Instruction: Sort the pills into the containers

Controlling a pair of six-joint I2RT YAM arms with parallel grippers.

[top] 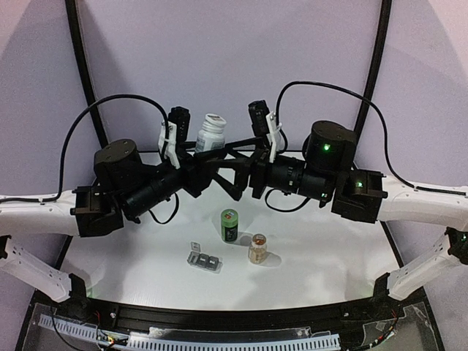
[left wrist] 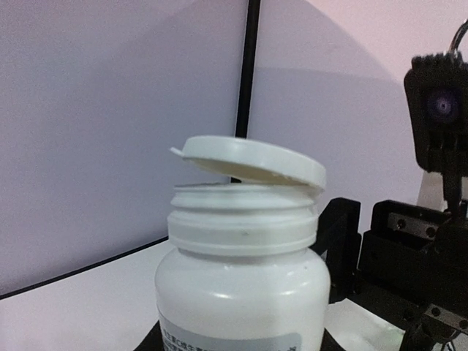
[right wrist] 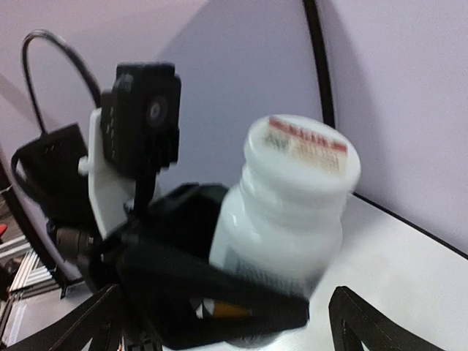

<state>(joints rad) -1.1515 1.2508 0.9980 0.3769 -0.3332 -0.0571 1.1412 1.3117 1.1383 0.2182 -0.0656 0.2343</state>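
Entering item one: white bottle (left wrist: pixel 241 292), gripped low on its body by the left gripper (top: pixel 207 155), jaws part-closed around it. Flip lid (left wrist: pixel 252 161) ajar, not fully back. (Clerk)

Right gripper (top: pixel 232 170)? (Checker)

Just beside the bottle, jaws spread wide, holding nothing. Pill box (top: pixel 204 259): on the table (top: pixel 314 256), well apart from the bottle, toward the arm bases. (Clerk)

Risks? (Checker)

Half-raised lid may drop shut or block the mouth. Tipping this far from the box would scatter pills. Open fingers could knock the bottle askew. (Clerk)
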